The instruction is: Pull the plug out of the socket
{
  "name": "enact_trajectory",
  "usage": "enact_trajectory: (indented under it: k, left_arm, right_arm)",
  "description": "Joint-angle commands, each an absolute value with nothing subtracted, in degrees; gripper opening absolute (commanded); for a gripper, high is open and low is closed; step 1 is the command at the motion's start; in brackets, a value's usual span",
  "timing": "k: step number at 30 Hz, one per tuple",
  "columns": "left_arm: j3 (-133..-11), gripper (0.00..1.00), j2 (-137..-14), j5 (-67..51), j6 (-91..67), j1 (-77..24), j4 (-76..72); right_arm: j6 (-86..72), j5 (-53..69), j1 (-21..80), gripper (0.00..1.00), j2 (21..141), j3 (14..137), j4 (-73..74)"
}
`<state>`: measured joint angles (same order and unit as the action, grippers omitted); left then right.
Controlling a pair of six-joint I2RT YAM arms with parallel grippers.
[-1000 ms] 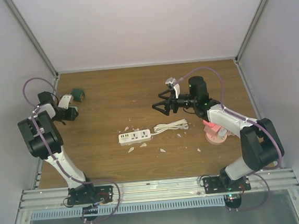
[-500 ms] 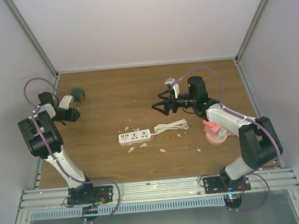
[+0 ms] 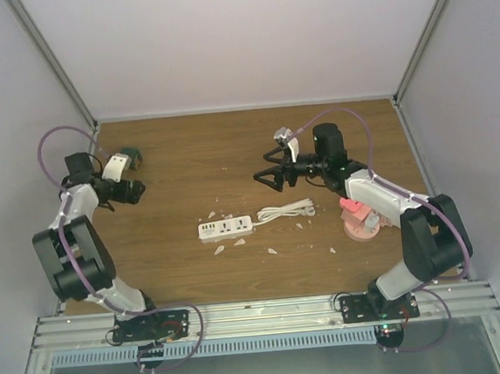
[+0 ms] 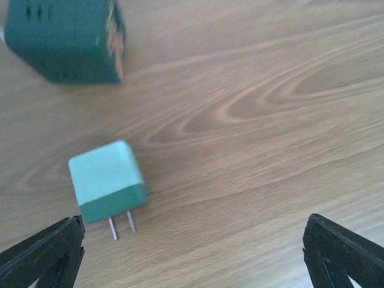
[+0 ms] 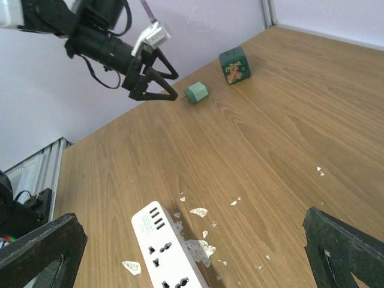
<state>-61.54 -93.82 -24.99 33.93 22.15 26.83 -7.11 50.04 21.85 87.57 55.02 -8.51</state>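
plug, pale green cube with two metal prongs (image 4: 107, 180): lies loose on brown wooden table (image 4: 270, 120), near dark green cube socket (image 4: 66, 39), prongs bare. left gripper (image 4: 192, 258) open, empty, just short of it; right gripper (image 3: 264, 170) open, well apart. extraction looks complete; best lift clear without nudging either cube.

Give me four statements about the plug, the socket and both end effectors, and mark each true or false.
1. The teal plug lies on the table, apart from the dark green socket cube. True.
2. The left end effector is shut on the plug. False: its fingers are spread wide and hold nothing; the plug lies free on the wood in front of them.
3. The plug's two metal prongs are bare. True.
4. The right end effector grips the white power strip. False: the strip lies on the table, and that end effector is open and empty.
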Motion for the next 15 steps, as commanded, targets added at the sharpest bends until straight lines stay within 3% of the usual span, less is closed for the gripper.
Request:
enact_trajectory:
  k: [1,15]
  left_arm:
    - [-58.7,0.99,-85.6,-29.0,33.3,19.5,28.1]
    - [-46.8,0.99,-67.5,-39.2,31.6,15.1,31.1]
  right_arm:
    - [-0.8,50.8,21.4,1.0,88.1,57.9,-4.1]
    - [30.5,43.7,24.2,1.0,90.1,64.6,24.6]
